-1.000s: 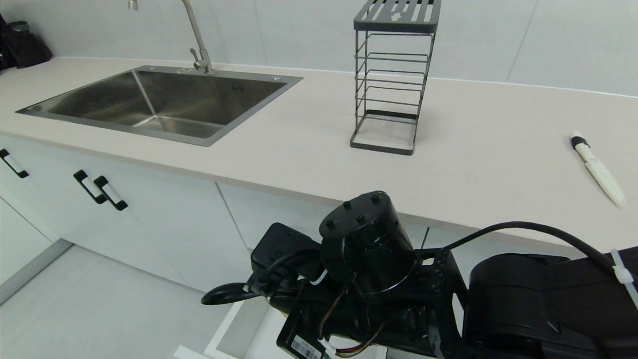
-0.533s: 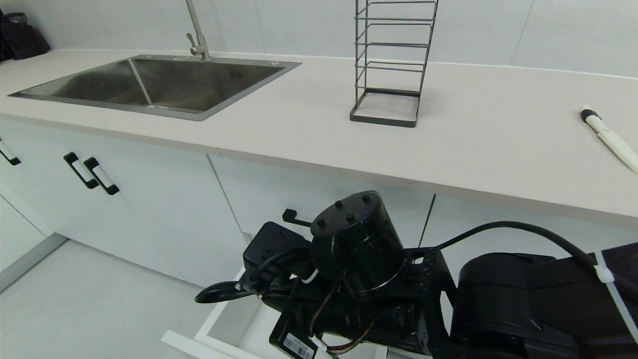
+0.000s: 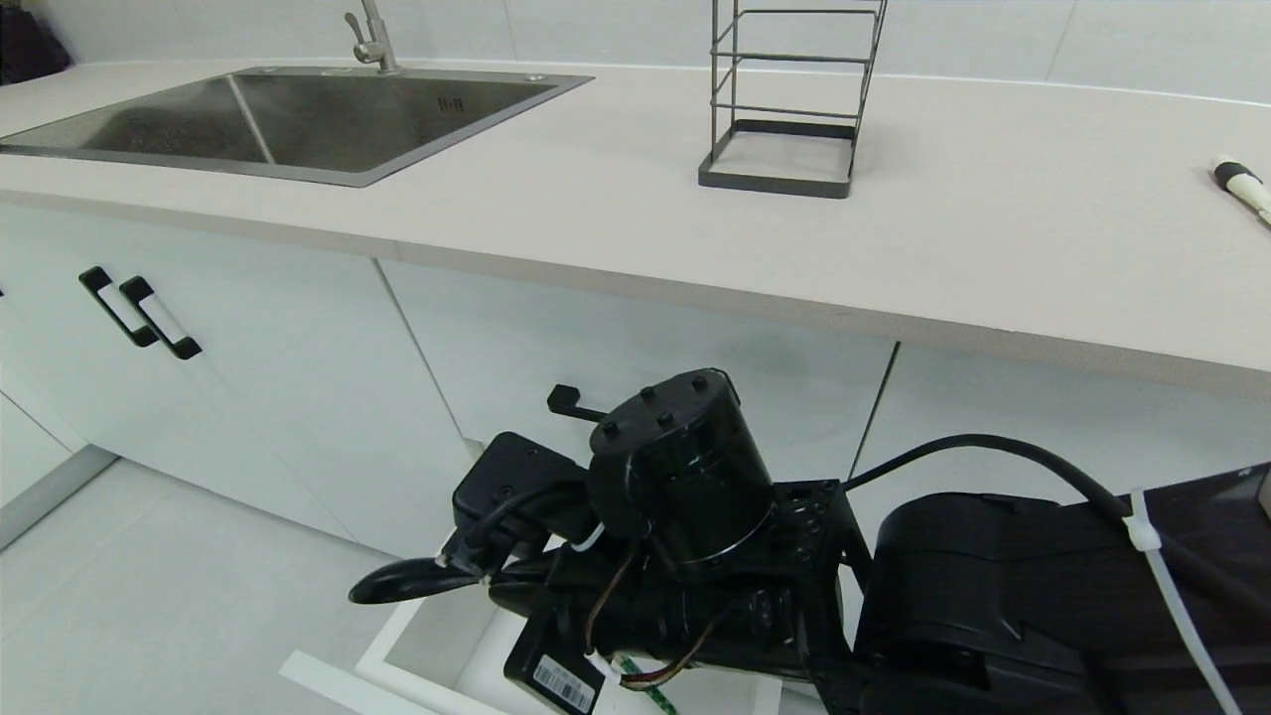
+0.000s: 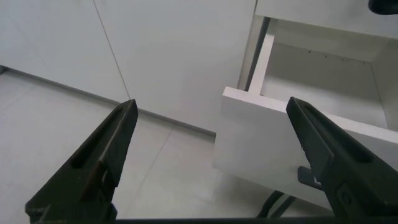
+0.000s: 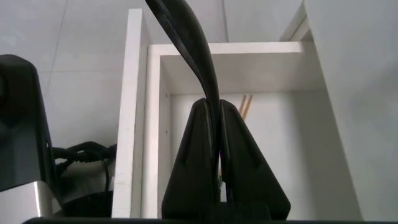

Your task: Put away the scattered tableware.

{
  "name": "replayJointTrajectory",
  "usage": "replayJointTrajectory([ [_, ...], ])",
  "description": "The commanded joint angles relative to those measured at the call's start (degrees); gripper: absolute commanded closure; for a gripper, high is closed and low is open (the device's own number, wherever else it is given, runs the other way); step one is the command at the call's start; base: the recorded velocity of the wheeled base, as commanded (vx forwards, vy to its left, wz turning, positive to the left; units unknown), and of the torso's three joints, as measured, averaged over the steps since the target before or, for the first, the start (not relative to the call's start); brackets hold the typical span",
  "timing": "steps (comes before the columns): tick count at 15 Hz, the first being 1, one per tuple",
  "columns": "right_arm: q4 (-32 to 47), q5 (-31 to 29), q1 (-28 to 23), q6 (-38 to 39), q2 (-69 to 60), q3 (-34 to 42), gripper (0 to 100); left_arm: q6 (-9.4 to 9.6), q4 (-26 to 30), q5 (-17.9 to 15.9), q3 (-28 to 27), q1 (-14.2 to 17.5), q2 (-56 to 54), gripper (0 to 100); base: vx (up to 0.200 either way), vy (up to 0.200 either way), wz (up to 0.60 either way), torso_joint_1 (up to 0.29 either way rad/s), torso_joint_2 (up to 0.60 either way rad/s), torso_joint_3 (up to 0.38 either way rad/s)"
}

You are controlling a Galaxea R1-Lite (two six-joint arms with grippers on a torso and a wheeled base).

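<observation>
My right gripper (image 3: 487, 576) hangs low in front of the cabinets, shut on the handle of a black spoon (image 3: 397, 581). The spoon's bowl points out to the left. Below it a white drawer (image 3: 392, 650) stands pulled out. In the right wrist view the right gripper (image 5: 211, 118) clamps the black spoon (image 5: 186, 37) above the open drawer (image 5: 138, 124), and light wooden chopsticks (image 5: 245, 106) lie inside. My left gripper (image 4: 217, 155) stands open near the floor, facing the drawer's front panel (image 4: 273, 143). A white-handled knife (image 3: 1241, 184) lies on the counter at the far right.
A black wire rack (image 3: 784, 109) stands on the beige counter (image 3: 596, 199), with a steel sink (image 3: 288, 119) and tap to its left. White cabinet doors with black handles (image 3: 139, 313) are at the left. Grey floor tiles (image 3: 149, 596) lie open left of the drawer.
The head camera has tilted downward, so the counter sits higher in the picture and more of the drawer shows. My right gripper keeps hold of the spoon, at about the same height.
</observation>
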Motion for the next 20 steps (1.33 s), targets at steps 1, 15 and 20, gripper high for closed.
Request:
replayJointTrajectory([
  [1,0.1,0.4,-0.2,0.0,1.1,-0.6,100,-0.03,0.0,0.0,0.0,0.0,0.0,0,0.0,0.0,0.0,0.0,0.0,0.0],
  [15,1.5,-5.5,-4.2,-2.0,6.7,-2.2,100,-0.03,0.0,0.0,-0.1,0.0,0.0,0,0.0,0.0,0.0,0.0,0.0,0.004],
  [20,5.5,-9.1,-4.1,-1.8,11.6,-8.3,100,-0.03,0.0,0.0,0.0,0.0,0.0,0,0.0,0.0,0.0,0.0,0.0,0.0],
])
